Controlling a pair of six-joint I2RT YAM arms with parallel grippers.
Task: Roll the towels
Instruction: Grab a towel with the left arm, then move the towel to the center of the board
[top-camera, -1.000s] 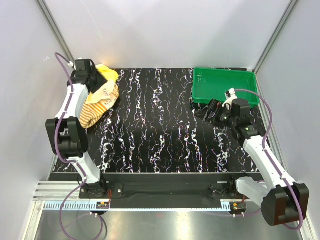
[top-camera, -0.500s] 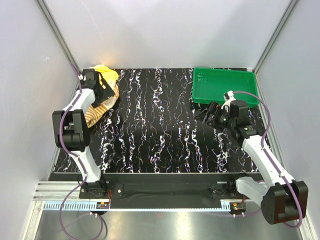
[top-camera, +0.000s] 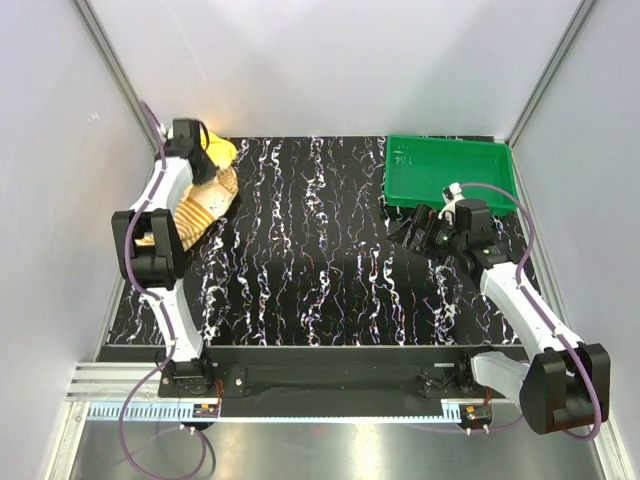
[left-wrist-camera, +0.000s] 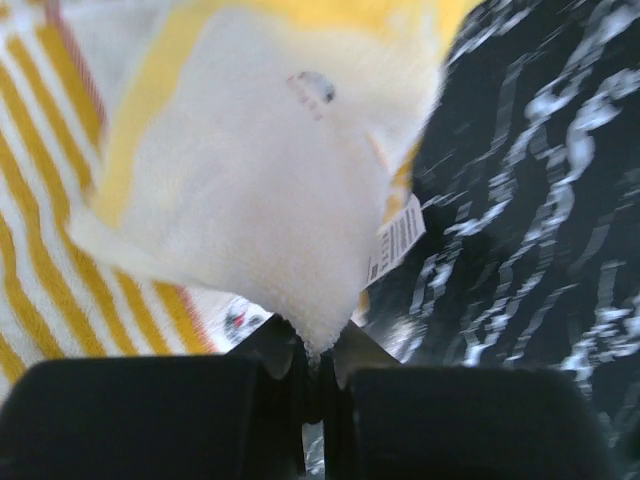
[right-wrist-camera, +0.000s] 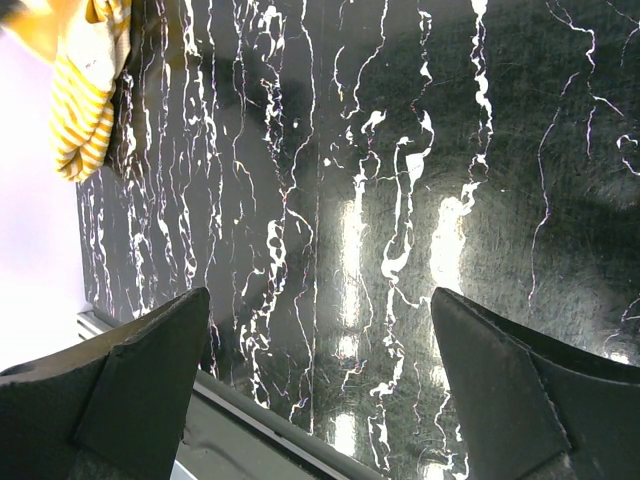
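Note:
The plain yellow towel (left-wrist-camera: 250, 170) lies bunched on the striped towel (left-wrist-camera: 40, 210) at the mat's far left corner. A white label hangs at its edge. My left gripper (left-wrist-camera: 318, 350) is shut on a corner of the yellow towel, and the cloth bulges out above the pinched jaws. From above, the left gripper (top-camera: 203, 160) sits over the yellow towel (top-camera: 222, 150), with the striped towel (top-camera: 205, 207) just in front of it. My right gripper (right-wrist-camera: 320, 370) hangs open over bare mat, far from both towels. The striped towel (right-wrist-camera: 85, 110) shows at the top left of its view.
A green plastic tray (top-camera: 450, 150) stands at the back right, just behind the right gripper (top-camera: 408, 228). The black marbled mat (top-camera: 310, 260) covers the table. Grey walls close in the left, back and right sides. The mat's near edge (right-wrist-camera: 240, 425) runs well in front of the right gripper.
The left gripper opened over the towels, then shut on the yellow towel's corner, and it is now a little lower. The right gripper edged slightly down, still open.

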